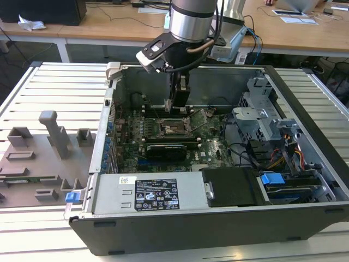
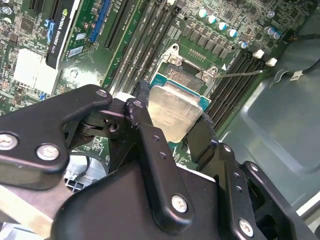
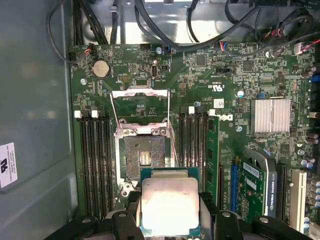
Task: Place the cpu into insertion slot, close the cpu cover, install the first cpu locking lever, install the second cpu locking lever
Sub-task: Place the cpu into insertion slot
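Slatted table (image 1: 54,87) holds open case (image 1: 229,87). Fingers (image 2: 145,135) pinch the cpu (image 2: 175,112) by its edges, gripper (image 1: 177,106) at 12 o'clock of the bare socket (image 1: 174,129) in exterior view, cpu cover (image 3: 139,102) flipped open. Likely risk: cpu looks offset, so skewed lowering could bend pins.

The cpu (image 3: 170,206) shows a pale silver-grey top, edged green. The motherboard (image 3: 225,100) is dark green, with black memory slots (image 3: 95,165) in parallel rows.
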Robot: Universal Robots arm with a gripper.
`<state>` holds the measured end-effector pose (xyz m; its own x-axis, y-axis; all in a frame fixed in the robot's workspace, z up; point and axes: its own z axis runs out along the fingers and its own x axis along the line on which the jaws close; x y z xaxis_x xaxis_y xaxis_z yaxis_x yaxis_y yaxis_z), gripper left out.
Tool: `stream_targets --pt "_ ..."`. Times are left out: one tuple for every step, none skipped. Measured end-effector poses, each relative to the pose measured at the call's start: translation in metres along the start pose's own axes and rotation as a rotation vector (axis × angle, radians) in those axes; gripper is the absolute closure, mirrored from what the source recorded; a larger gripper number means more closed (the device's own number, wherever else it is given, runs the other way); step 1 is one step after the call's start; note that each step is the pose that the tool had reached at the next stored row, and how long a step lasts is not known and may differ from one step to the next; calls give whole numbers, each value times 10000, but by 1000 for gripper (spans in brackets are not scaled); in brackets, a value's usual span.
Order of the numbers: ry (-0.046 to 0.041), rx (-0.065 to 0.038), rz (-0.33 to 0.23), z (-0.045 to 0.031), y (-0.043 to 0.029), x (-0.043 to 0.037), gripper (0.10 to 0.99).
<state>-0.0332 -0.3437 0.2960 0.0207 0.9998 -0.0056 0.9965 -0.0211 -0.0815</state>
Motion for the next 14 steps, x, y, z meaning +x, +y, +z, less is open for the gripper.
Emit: stream_targets --pt "0 -1 0 2 0 0 541" --pt "0 0 -1 3 0 0 541" --pt "0 0 0 4 0 0 541" --pt "0 0 -1 6 1 0 541" --pt "1 -1 -1 7 1 0 541" --pt "0 0 0 9 1 0 541" --pt "0 -1 0 12 1 0 541" --pt "0 0 0 15 1 0 541" --pt "1 -1 0 19 2 0 541" --pt "2 -1 2 29 3 0 541" --pt "1 0 4 42 3 0 541" --pt "1 0 5 54 5 0 541" --pt "1 -1 5 60 5 0 541" --pt "1 -1 5 66 6 0 541"
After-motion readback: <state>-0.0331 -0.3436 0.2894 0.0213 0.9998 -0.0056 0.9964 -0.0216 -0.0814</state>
